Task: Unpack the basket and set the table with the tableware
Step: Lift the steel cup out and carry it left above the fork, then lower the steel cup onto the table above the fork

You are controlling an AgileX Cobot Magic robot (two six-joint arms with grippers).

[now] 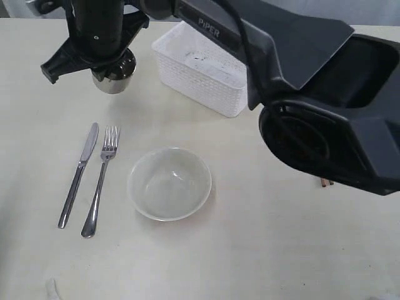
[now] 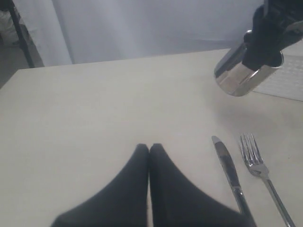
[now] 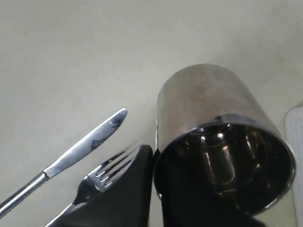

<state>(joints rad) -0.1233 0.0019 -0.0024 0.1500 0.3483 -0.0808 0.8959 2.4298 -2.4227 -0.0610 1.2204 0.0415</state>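
Observation:
My right gripper [image 1: 114, 61] reaches across to the far left of the table [image 1: 269, 250] and is shut on the rim of the small steel cup [image 1: 115, 76], which hangs tilted above the tabletop. One finger [image 3: 128, 189] is outside the cup [image 3: 213, 142] and the other is inside it. A steel knife [image 1: 78, 175] and fork [image 1: 101, 181] lie side by side, with the pale bowl [image 1: 169, 183] to their right. The white basket [image 1: 203, 69] stands behind. My left gripper [image 2: 149, 147] is shut and empty, well above bare table, left of the knife [image 2: 229, 168].
The right arm's dark body [image 1: 325, 106] crosses the upper right and hides the table beneath it. Small brown tips [image 1: 326, 182] peek out under it. A pale object [image 1: 53, 289] sits at the near left edge.

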